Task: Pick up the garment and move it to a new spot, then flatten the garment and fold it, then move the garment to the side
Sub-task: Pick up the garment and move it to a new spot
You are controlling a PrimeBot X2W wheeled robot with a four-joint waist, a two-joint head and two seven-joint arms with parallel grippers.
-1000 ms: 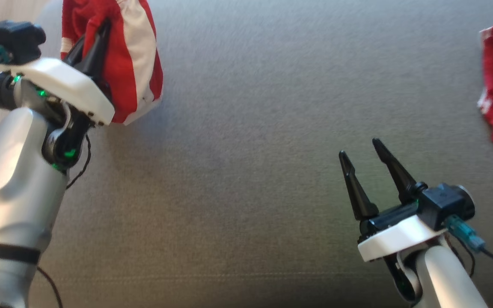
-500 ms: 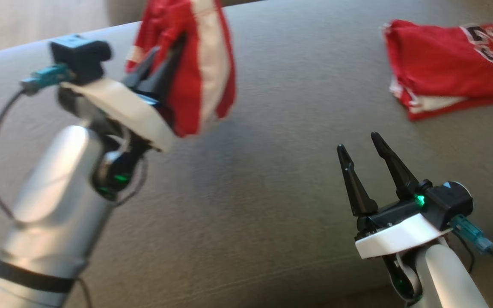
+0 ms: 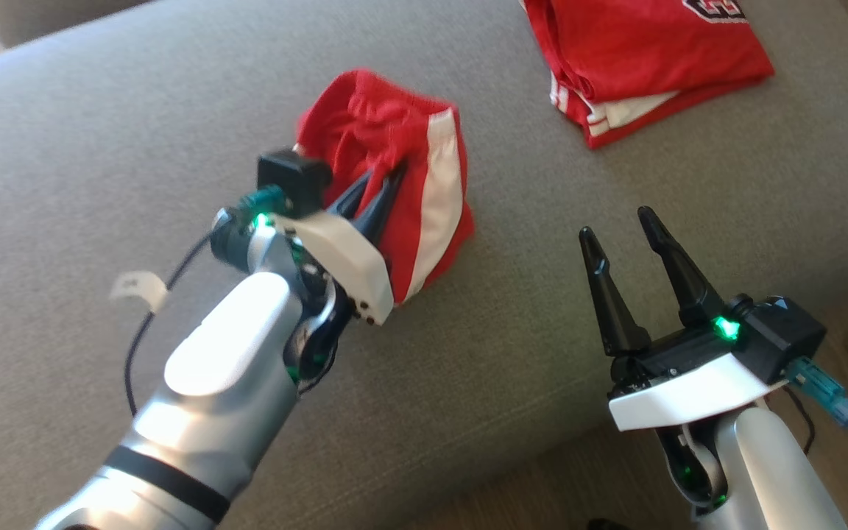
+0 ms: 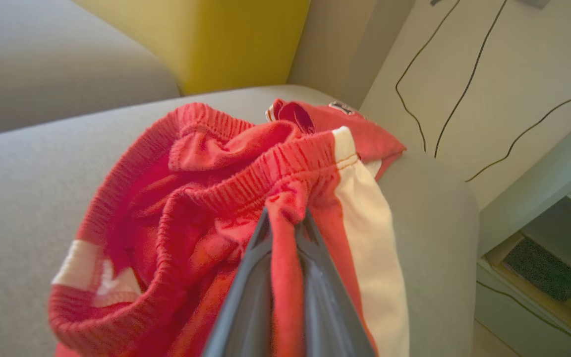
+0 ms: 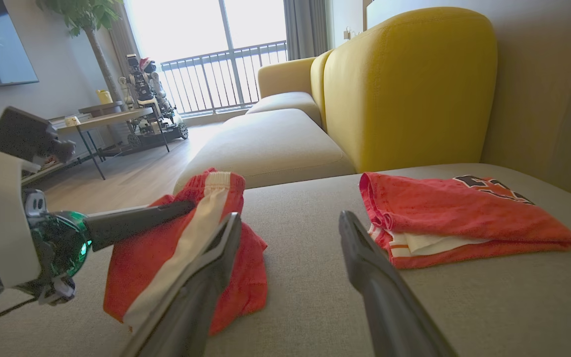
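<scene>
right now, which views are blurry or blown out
Head view: the held red garment smears slightly at its top edge, glare on the left forearm. Left wrist view: the left gripper is soft up close. Right wrist view: the window is blown out, the right gripper blurred.

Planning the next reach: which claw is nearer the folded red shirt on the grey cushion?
Right. The right claw hangs open just short of the folded red shirt; the left claw is farther off, shut on the red shorts.
</scene>
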